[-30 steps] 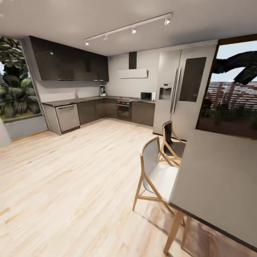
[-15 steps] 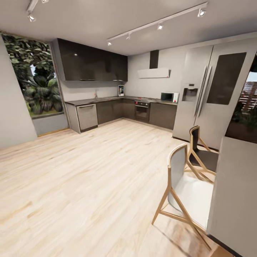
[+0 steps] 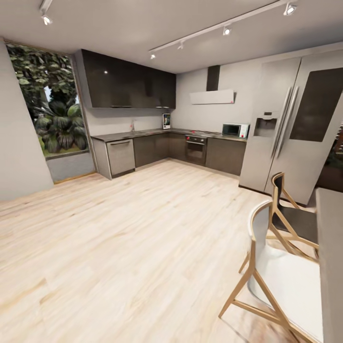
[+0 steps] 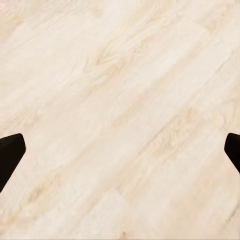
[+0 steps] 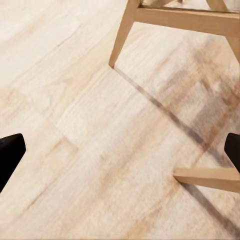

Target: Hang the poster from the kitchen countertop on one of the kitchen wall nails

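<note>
Approach phase. The robot stands on the pale wood floor point(image 3: 119, 247), well apart from the kitchen countertop point(image 3: 143, 134). The poster point(image 3: 166, 121) stands upright at the countertop's inner corner, against the wall, under the dark upper cabinets point(image 3: 126, 86); no wall nail can be made out. The next move calls for driving across the open floor, keeping off the white-seated chair point(image 3: 278, 281). The left gripper point(image 4: 120, 150) and the right gripper point(image 5: 120, 155) both point down at the floor, fingers spread wide, holding nothing; chair legs point(image 5: 122, 37) lie below the right one.
</note>
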You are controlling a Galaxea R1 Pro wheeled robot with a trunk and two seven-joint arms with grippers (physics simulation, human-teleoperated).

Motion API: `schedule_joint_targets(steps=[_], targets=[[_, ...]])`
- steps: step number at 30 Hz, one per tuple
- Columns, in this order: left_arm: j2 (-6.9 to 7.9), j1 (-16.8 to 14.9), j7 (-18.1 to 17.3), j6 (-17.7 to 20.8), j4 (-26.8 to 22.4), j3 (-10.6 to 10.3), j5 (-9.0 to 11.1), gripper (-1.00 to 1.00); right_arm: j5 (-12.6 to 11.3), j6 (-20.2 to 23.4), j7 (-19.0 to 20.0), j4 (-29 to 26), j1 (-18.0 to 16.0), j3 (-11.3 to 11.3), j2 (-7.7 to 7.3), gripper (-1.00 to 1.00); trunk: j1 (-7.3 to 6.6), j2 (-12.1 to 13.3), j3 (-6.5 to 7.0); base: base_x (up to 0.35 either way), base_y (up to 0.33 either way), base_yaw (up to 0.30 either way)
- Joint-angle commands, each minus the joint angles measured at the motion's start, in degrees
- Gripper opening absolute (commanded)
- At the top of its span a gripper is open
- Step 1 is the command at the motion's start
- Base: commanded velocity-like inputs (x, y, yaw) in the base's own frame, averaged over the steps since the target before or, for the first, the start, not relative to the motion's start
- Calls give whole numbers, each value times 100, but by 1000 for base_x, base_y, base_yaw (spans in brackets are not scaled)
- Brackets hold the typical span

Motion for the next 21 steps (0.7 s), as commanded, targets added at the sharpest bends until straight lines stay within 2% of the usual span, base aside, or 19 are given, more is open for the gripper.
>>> schedule_joint_targets(steps=[1, 21], targets=[[-4, 1, 0, -11, -3, 13, -6, 100, 5, -16, -2, 2, -2, -2, -1, 100, 3, -3, -5, 283, 235, 0], [-4, 1, 7, -13, 2, 13, -6, 100, 13, -16, -2, 10, -2, -11, -10, 100, 3, -3, -5, 292, 207, 0]])
